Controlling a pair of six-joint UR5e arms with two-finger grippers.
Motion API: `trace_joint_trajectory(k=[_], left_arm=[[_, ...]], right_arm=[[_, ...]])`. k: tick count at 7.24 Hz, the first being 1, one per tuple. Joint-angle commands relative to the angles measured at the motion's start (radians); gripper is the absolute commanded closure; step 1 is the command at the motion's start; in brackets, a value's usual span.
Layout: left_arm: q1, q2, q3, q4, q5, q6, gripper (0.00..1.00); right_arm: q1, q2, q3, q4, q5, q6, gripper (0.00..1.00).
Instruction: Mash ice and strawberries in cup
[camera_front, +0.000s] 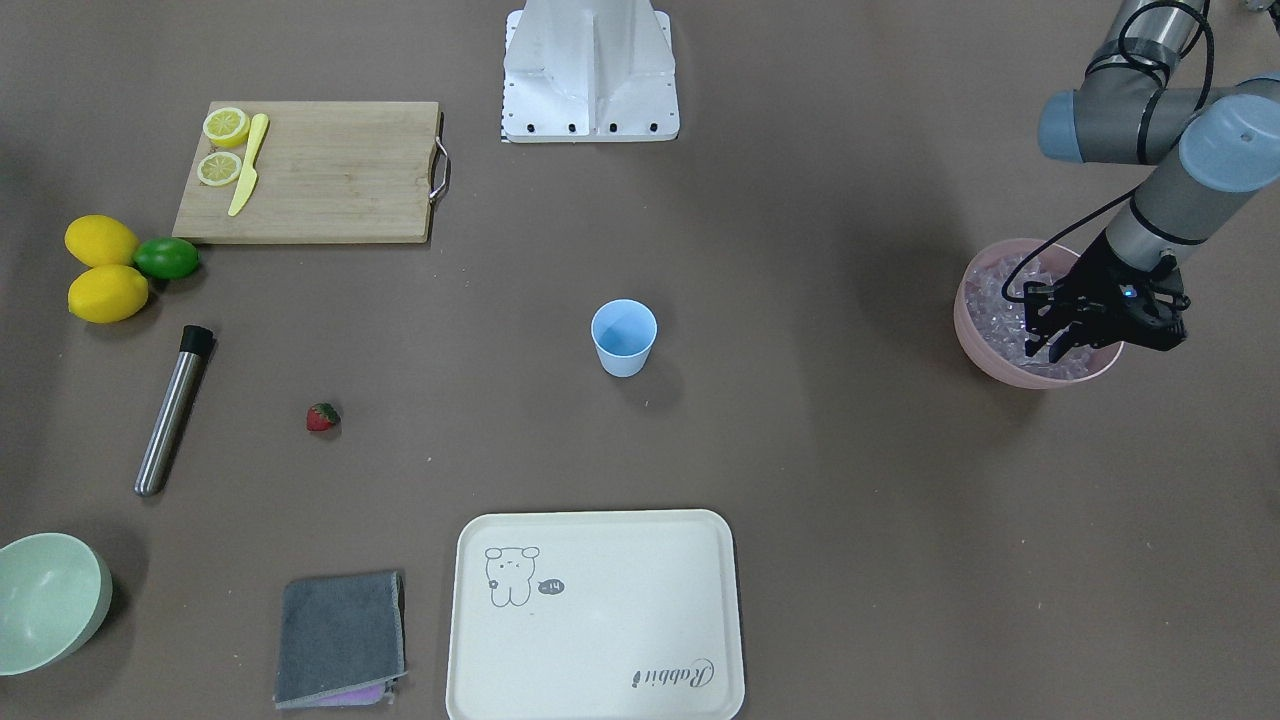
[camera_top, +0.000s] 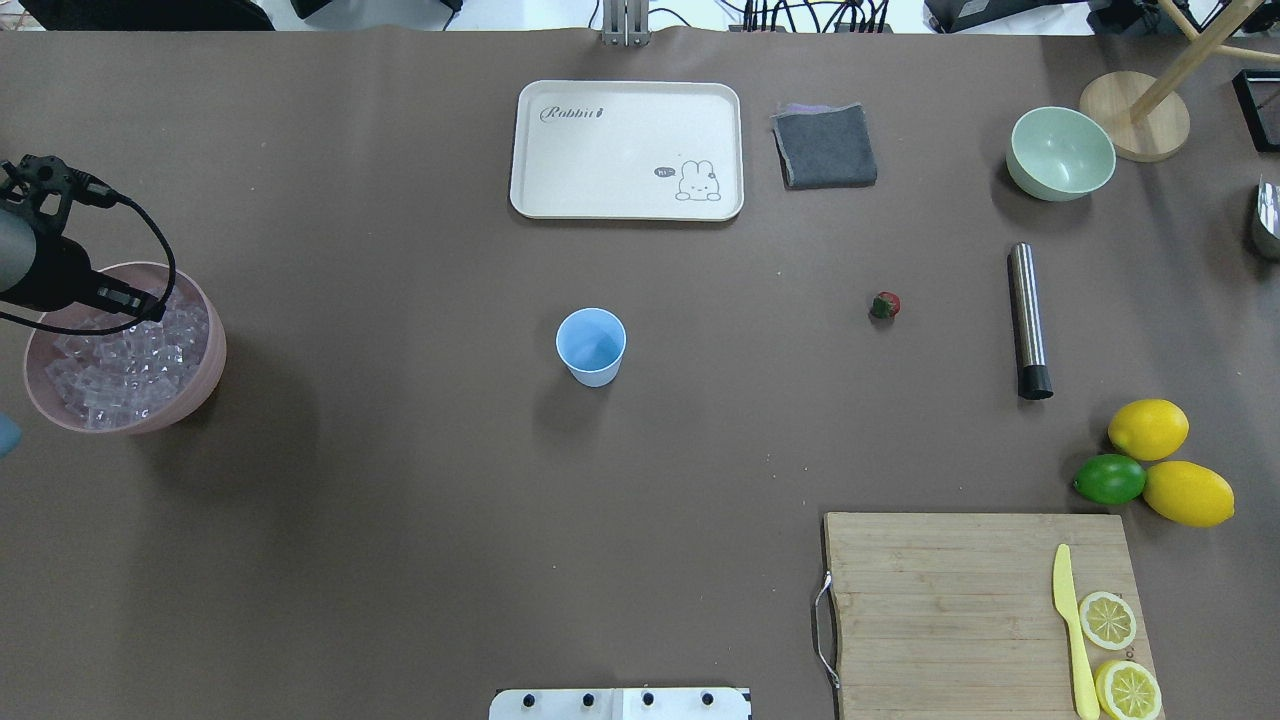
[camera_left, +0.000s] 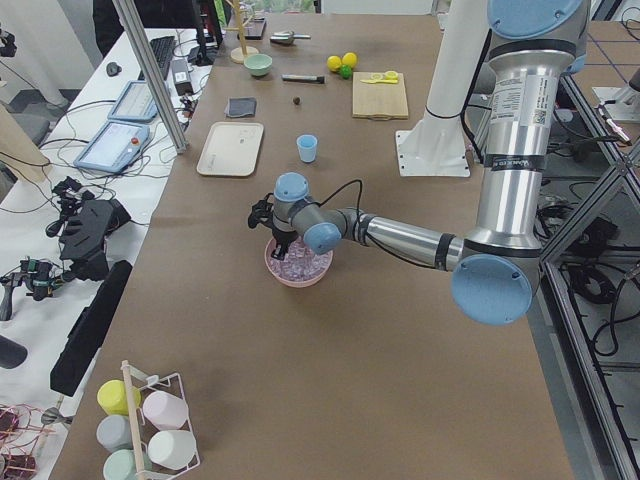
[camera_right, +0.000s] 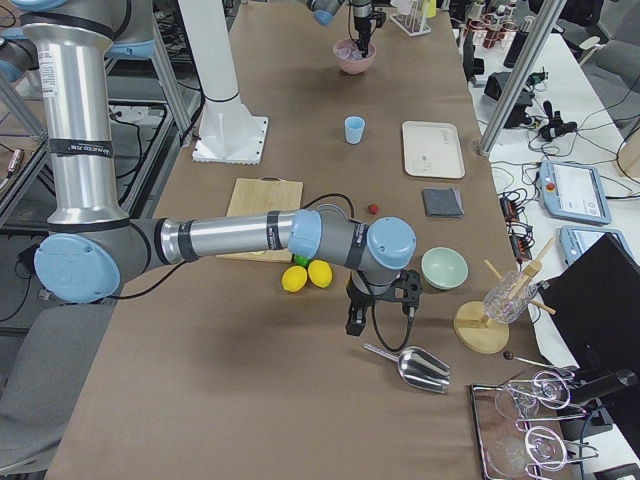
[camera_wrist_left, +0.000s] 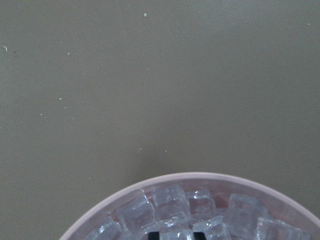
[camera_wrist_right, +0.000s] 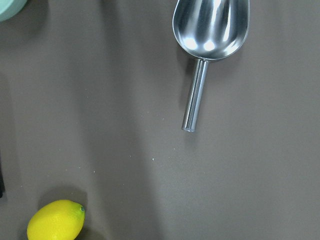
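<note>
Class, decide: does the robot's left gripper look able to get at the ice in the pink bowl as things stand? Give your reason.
Likely yes. The left gripper points down into the pink bowl, right at the ice; nothing covers the cubes.

In the overhead view the cup stands mid-counter, the ice in a bowl far left, the strawberry right, before a muddler

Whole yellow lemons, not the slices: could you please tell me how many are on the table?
2. One whole yellow lemon lies beyond the green lime; the other beside it, nearer the wooden cutting board. None seems hidden.
</note>
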Motion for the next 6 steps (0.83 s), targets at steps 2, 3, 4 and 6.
trace_joint_trajectory(k=[2, 3, 4, 6], left_arm=[[-0.087, 0.055, -0.103, 0.004, -0.064, 0.044, 1.0], [-0.118, 0.09, -0.141, 0.004, -0.078, 0.067, 1.0], [-0.122, 0.095, -0.172, 0.009, -0.077, 0.061, 1.0], [-0.111, -0.007, -0.18, 0.01, -0.08, -0.103, 1.0]], right_arm=[[0.0, -0.009, 0.0, 0.0, 0.0, 0.0, 0.0], [0.0, -0.007, 0.0, 0.0, 0.009, 0.0, 0.0], [0.0, -0.004, 0.003, 0.0, 0.017, 0.0, 0.0], [0.0, -0.001, 0.003, 0.0, 0.017, 0.0, 0.0]])
